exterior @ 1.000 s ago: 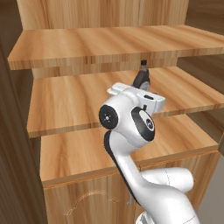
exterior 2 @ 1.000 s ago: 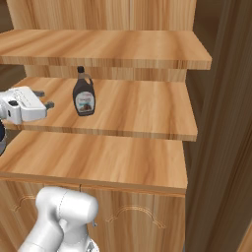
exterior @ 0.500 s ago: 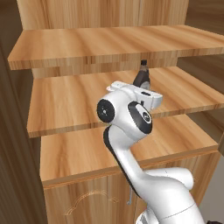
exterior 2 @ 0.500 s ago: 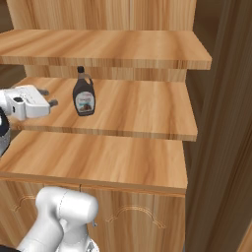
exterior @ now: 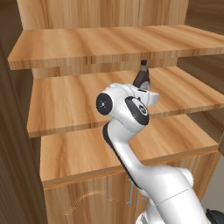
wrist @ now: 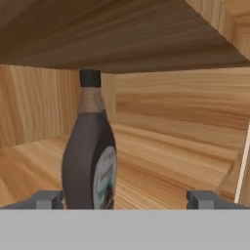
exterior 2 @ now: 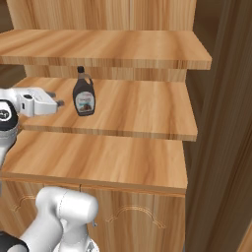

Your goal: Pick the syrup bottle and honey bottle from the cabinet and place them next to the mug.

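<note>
Dark brown syrup bottle (exterior 2: 83,98) stands upright on the cabinet's (exterior 2: 147,49) middle shelf (exterior 2: 142,110), just ahead of the gripper (wrist: 124,199), whose jaws are spread wide and empty.

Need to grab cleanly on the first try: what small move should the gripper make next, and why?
Probably shift sideways toward the syrup bottle before going deeper. In the hand view the gripper is open and level with the bottle's body, but the bottle stands off-centre, close to one fingertip. In the right base view there is a gap between gripper and bottle on the cabinet shelf.
</note>
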Tool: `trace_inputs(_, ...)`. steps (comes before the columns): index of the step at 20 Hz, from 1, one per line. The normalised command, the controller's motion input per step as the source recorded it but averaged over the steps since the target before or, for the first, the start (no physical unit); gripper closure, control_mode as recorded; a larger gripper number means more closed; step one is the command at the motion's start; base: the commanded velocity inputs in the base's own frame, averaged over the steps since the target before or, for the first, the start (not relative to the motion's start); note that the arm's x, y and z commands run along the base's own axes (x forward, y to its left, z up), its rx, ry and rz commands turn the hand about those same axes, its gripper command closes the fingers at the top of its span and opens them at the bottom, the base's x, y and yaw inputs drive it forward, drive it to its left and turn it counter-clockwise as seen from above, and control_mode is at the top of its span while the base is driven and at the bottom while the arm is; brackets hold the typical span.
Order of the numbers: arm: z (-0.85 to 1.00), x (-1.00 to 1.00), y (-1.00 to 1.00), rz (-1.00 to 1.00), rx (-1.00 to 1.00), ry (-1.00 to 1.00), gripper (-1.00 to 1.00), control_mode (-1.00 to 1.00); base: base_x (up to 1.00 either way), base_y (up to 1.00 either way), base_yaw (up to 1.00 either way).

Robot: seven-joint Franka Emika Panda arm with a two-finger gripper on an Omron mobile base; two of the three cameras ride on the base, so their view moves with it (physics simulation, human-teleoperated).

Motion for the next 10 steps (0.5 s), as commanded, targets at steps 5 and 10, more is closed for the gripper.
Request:
trace_inputs(5,-0.33,0.33,0.05,-0.06,0.0,0.0,-1.0,-1.0,0.0,0.0,0.0)
trace_inputs(10,-0.22,0.25,0.03,-0.08,-0.03,-0.02,-1.0,-1.0,0.0,0.0,0.0)
